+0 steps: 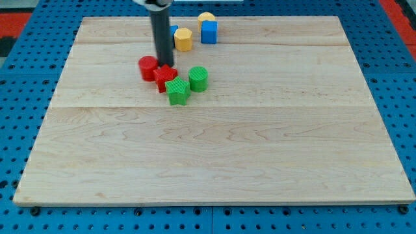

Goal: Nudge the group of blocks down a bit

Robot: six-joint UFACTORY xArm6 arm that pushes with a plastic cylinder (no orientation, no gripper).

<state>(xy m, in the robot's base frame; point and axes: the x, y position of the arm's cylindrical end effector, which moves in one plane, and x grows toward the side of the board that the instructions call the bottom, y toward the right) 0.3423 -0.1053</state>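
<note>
A group of blocks sits left of centre near the view's top: a red cylinder (148, 67), a red star-shaped block (165, 77), a green star-shaped block (177, 91) and a green cylinder (198, 78). They touch or nearly touch one another. My tip (162, 64) is at the top edge of the red star block, just right of the red cylinder, and seems to touch them. The dark rod rises from there out of the view's top.
Near the board's top edge stand a yellow hexagonal block (183, 39), a blue cube (208, 31) and a yellow cylinder (206, 18) behind it. A blue block (173, 30) is partly hidden by the rod. The wooden board (214, 156) lies on a blue pegboard.
</note>
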